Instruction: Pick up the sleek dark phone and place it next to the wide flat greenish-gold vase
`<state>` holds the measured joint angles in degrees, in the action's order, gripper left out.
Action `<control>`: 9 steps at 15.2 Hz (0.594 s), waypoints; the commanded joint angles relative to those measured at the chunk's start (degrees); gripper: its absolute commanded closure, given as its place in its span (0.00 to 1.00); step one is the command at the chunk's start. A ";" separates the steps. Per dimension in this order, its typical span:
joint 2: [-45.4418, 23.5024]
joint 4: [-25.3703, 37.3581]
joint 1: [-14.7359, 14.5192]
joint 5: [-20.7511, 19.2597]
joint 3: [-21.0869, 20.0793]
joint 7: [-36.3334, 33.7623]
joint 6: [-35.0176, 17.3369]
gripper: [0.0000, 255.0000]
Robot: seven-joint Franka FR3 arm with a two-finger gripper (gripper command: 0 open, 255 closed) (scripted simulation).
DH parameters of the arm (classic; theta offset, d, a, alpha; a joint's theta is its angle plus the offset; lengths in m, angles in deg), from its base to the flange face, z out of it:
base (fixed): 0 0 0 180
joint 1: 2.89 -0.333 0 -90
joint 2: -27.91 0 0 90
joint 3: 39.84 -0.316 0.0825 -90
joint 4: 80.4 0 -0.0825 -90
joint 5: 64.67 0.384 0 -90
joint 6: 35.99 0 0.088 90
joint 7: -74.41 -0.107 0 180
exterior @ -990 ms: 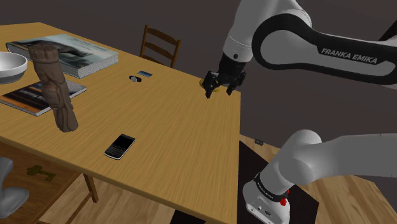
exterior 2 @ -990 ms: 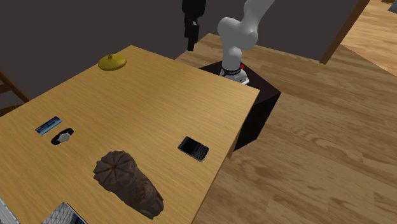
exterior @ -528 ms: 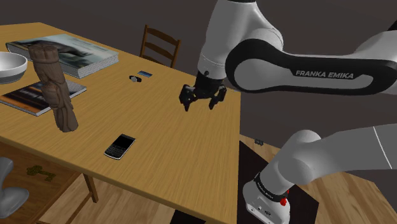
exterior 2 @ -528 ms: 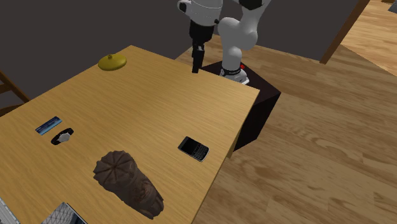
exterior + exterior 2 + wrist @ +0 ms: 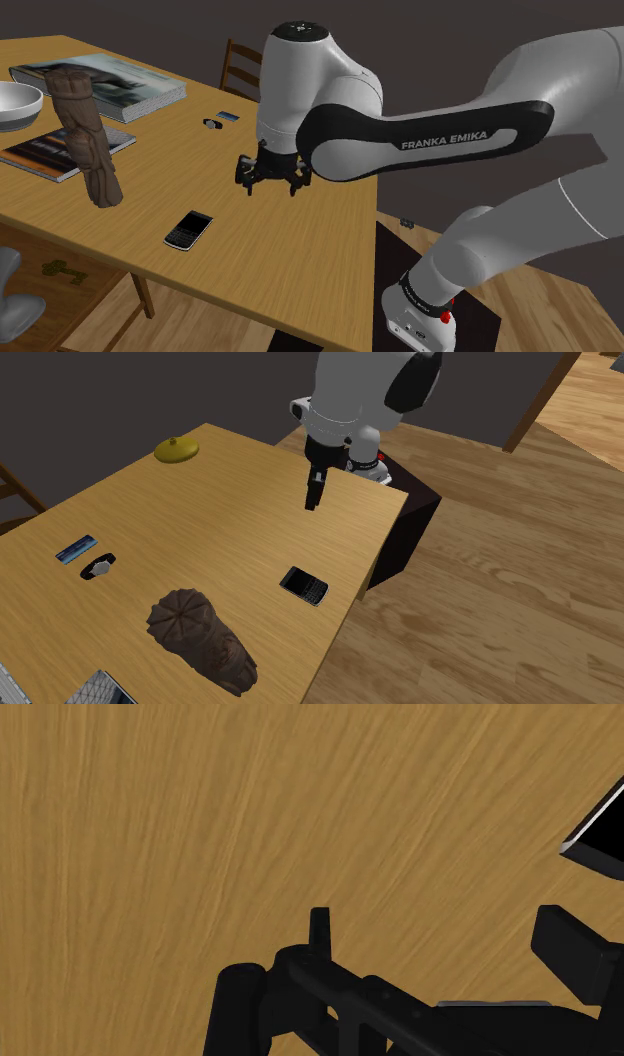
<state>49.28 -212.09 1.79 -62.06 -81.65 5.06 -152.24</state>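
Hovering spread pincer [image 5: 270, 186] near the phone [image 5: 188, 229]

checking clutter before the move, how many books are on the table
2. The large book lies beyond the white bowl; the smaller book lies beside the carved figure. Others may be hidden.

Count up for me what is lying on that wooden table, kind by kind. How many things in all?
Books: 2
Dark phone: 1
Wristwatch: 1
Card: 1
Carved wooden figure: 1
White bowl: 1
Flat yellow vase: 1
Total: 8
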 commanded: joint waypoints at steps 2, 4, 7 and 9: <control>-8.20 4.30 3.17 -4.87 -6.19 -9.94 -2.22 0.00; -14.60 7.56 5.05 -10.06 -10.04 -17.22 -2.88 0.00; -26.15 13.43 4.85 -20.61 -13.21 -29.36 -2.02 0.00; -33.65 17.95 1.78 -27.21 -12.43 -36.47 -0.43 0.00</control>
<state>19.84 -196.48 4.87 -85.32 -94.18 -27.06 -153.32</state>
